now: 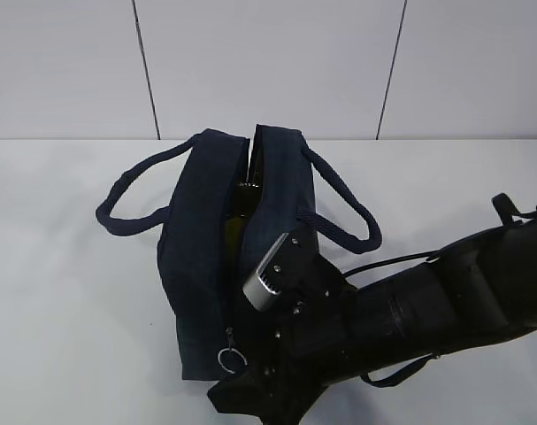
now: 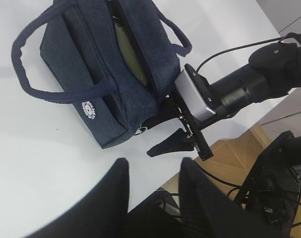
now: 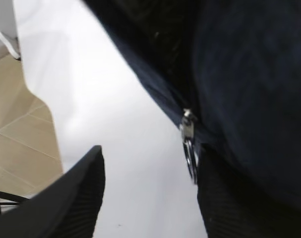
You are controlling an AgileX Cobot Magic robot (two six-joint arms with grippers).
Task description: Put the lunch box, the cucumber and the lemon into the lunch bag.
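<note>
White table (image 1: 56, 310) bears navy lunch bag (image 1: 197, 266), unzipped.

Through the gap in the bag (image 1: 217, 257) only a strip of dark green (image 1: 235, 220) showed, most likely the cucumber; the rest of the inside was hidden, so box and lemon could not be seen. The right gripper (image 1: 250, 390) ran off the exterior view's bottom edge, its fingertips still in view. In the right wrist view the bag lay blurred and cropped, the ring pull (image 3: 191, 157) soft, and one finger (image 3: 239, 203) was half lost against the fabric. The left gripper (image 2: 150, 198) showed only as blurred fingers cut by the frame.
</note>
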